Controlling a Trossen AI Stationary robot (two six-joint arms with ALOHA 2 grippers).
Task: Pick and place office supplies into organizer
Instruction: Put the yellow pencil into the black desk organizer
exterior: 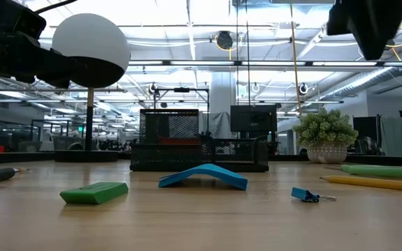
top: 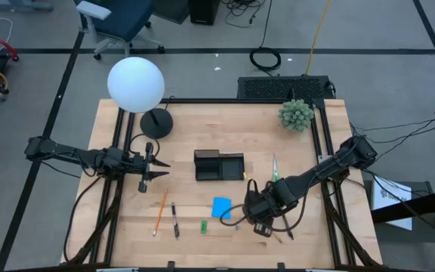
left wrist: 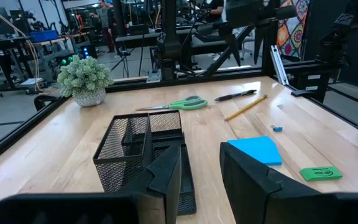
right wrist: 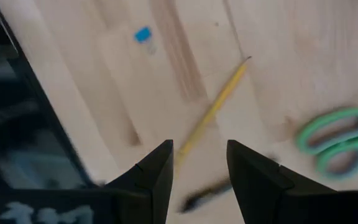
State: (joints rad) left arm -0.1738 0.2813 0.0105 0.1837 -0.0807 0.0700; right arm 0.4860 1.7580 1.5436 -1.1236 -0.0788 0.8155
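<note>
The left gripper (top: pixel 143 175) is hanging over the tabletop (top: pixel 127 227), to the left of the organizer (top: pixel 219 165). Its fingers (left wrist: pixel 166 177) are standing a little apart and holding nothing. The organizer is sitting in the middle of the tabletop, and nothing is showing inside it. In front of the organizer, an orange pencil (top: pixel 160 212), a black pen (top: pixel 174 220), a green piece (top: pixel 203 225) and a blue note pad (top: pixel 221 206) are lying. The right gripper (top: pixel 254 215) is hovering just right of the note pad, over a tan pencil (right wrist: pixel 213 109). Its fingers (right wrist: pixel 158 168) are a little apart and empty. Green scissors (top: pixel 274 168) are lying right of the organizer.

Black mesh organizer (left wrist: pixel 143 158) sits centre frame, blue note pad (left wrist: pixel 256 150) lower right, green-handled scissors (left wrist: pixel 178 104) above, yellow pencil (left wrist: pixel 245 107) upper right, pale wood table (left wrist: pixel 55 149).
</note>
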